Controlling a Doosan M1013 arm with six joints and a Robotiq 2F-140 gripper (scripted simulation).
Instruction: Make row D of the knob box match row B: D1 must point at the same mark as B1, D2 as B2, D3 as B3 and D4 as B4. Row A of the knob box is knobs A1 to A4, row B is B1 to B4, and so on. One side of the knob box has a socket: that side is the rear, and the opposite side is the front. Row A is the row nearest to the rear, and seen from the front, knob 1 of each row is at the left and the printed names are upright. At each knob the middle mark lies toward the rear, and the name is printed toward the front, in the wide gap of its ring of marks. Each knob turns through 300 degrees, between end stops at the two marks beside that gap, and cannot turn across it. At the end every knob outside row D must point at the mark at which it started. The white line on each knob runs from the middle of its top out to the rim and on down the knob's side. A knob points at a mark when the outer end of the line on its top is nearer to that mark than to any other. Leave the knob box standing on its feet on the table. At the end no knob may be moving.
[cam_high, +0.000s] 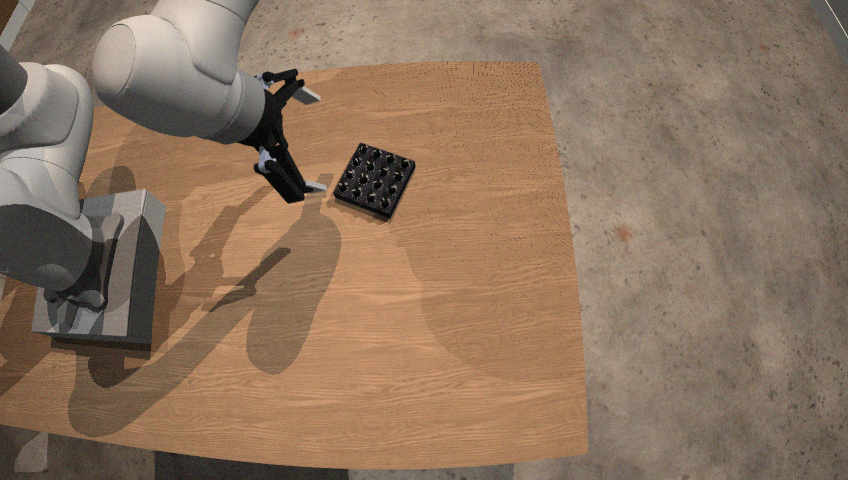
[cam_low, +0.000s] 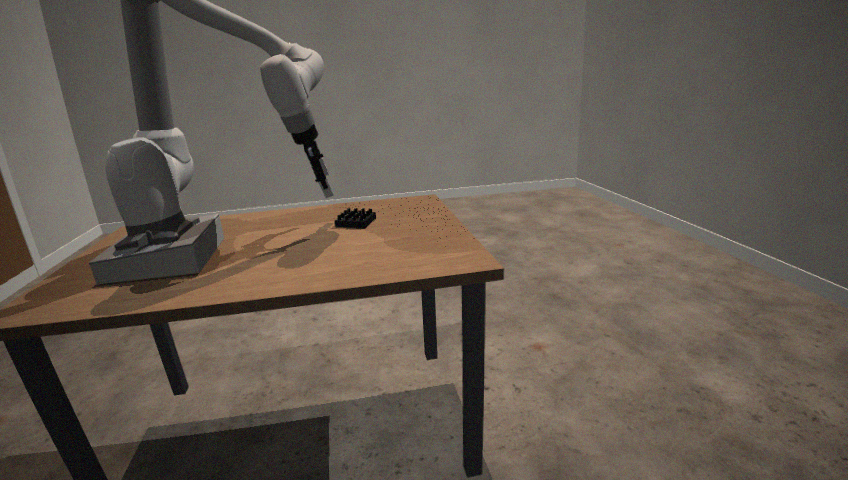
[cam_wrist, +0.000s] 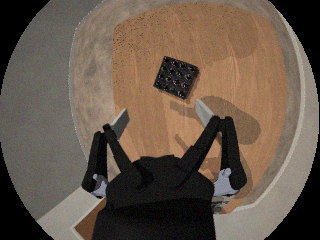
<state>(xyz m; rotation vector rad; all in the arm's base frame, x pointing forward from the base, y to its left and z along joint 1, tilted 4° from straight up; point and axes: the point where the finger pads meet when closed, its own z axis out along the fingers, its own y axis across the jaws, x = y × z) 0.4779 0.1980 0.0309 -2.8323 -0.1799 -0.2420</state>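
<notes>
The black knob box (cam_high: 373, 178) (cam_low: 357, 219) (cam_wrist: 176, 78) stands flat on the wooden table (cam_high: 452, 309) (cam_low: 368, 267) (cam_wrist: 220, 34), toward its far side, turned at an angle. It carries a four-by-four grid of dark knobs. Their white lines and printed names are too small to read in any view. My gripper (cam_high: 312, 140) (cam_low: 325, 189) (cam_wrist: 161, 109) is open wide and empty. It hangs in the air well above the table, tilted downward, just to the arm's side of the box and apart from it.
The arm's grey base block (cam_high: 139, 261) (cam_low: 154, 261) sits on the table's left end. The arm's upper links hang over that left part. The table edges drop to a concrete floor (cam_high: 702, 237) on all sides.
</notes>
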